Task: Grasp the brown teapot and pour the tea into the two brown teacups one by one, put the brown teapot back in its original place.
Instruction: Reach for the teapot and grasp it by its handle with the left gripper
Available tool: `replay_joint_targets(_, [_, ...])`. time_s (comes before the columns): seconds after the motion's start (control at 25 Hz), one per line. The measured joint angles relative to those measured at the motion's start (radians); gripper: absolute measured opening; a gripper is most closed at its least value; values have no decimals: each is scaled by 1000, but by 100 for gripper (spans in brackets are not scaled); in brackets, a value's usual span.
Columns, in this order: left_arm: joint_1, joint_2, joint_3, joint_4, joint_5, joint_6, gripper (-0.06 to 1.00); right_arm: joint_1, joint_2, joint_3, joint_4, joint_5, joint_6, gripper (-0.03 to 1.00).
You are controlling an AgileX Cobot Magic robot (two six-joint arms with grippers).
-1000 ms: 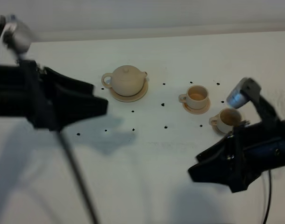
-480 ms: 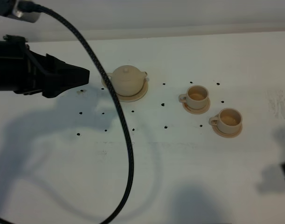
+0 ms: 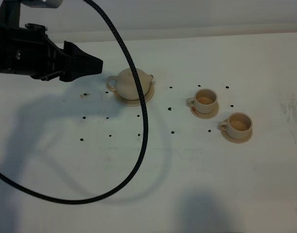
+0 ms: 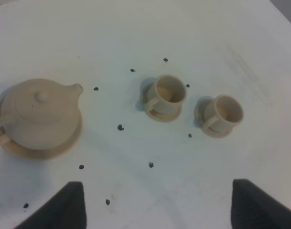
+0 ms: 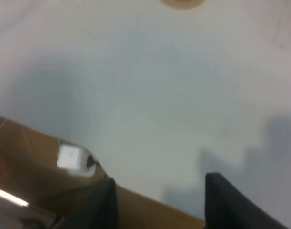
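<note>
Left gripper [image 3: 90, 64] hangs wide open and empty near the teapot [image 3: 133, 83], which sits on its saucer [image 3: 131, 102], handle toward my arm; jaws spread ready for the grab, I judge.

No text, label, brand or number can be read in any view. The black dots [image 3: 172, 131] on the white table [image 3: 211, 184] are plain round marks, not characters. A small pale square [image 5: 69, 156], close beside the right gripper [image 5: 158, 181], is maybe a sticker, but it is too blurred to read.
</note>
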Motion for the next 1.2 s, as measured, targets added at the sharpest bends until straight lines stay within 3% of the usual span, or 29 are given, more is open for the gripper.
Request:
replay_joint_targets(0.4, [-3,110,-90,2,26,-3,60,0,-83,1,52,-1,20,41])
replay_joint_targets(0.72, [-73,150,-163,39,34,-4,60,0,-85,1,61,-7,24,41])
replay_joint_targets(0.96, [-114,176,-252,148,52,-90,60,-13,-166,1,3,-7,22,41])
replay_joint_targets(1.2, [-116,183,-327,272,59,-201,60,-138,-252,1,-19,-6,22,41])
